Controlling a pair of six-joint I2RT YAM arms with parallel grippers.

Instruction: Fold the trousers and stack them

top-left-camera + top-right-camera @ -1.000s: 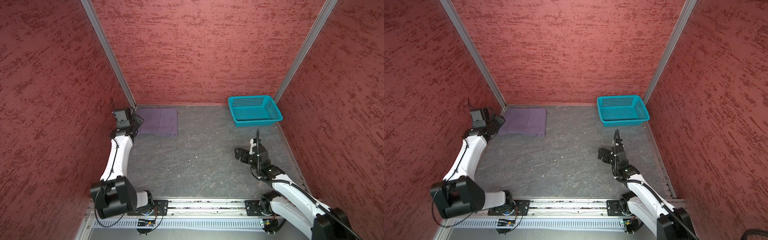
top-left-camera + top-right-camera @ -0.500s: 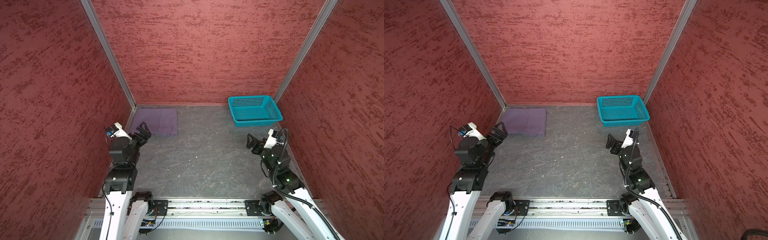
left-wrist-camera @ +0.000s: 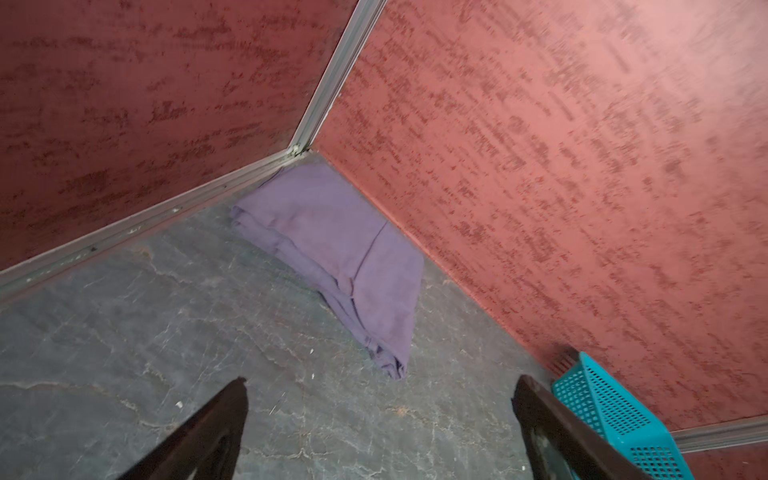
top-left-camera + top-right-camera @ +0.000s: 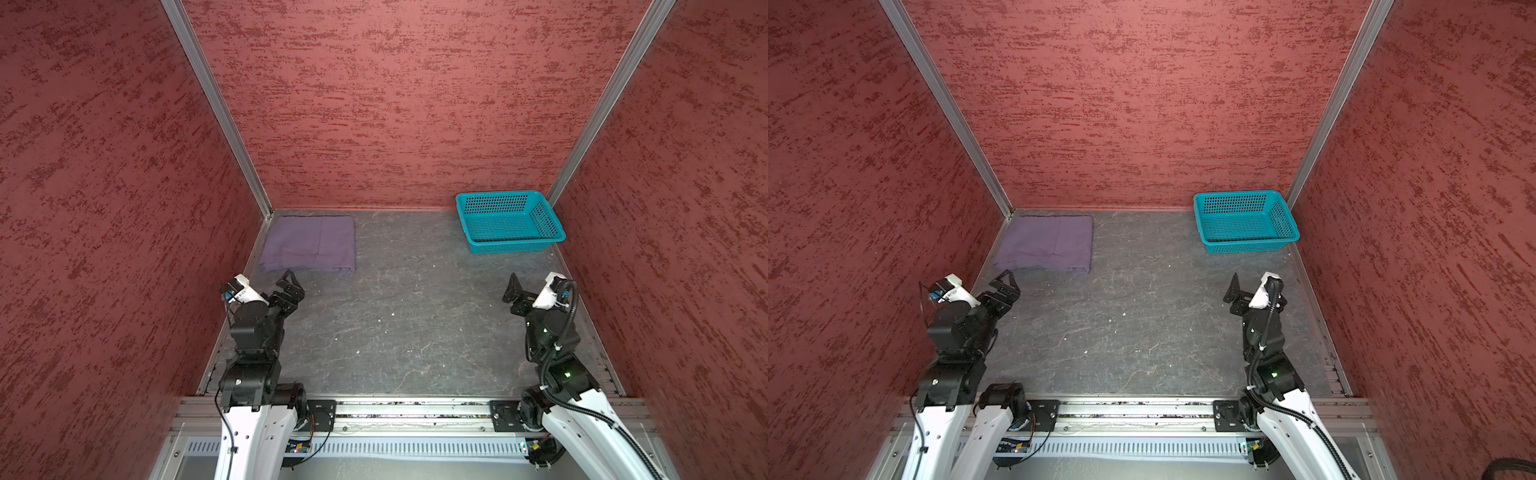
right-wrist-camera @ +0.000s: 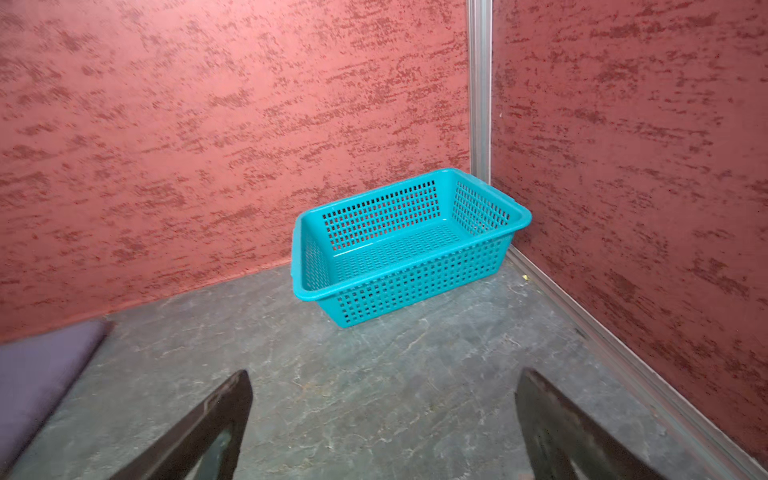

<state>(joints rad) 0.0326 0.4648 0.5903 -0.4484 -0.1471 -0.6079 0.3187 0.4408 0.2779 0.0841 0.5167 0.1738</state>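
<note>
Both arms backed off, left gripper and right gripper open and empty, since the trousers sit folded ahead of the left one, job's probably done.

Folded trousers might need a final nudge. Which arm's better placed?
Left, probably. The left gripper, open, sits just in front of the trousers in the far left corner, with its wrist view aimed at them. The right gripper, also open, faces the teal basket across the table.

Left arm and right arm stand bent upright, left end effector and right end effector gaping, empty.
</note>
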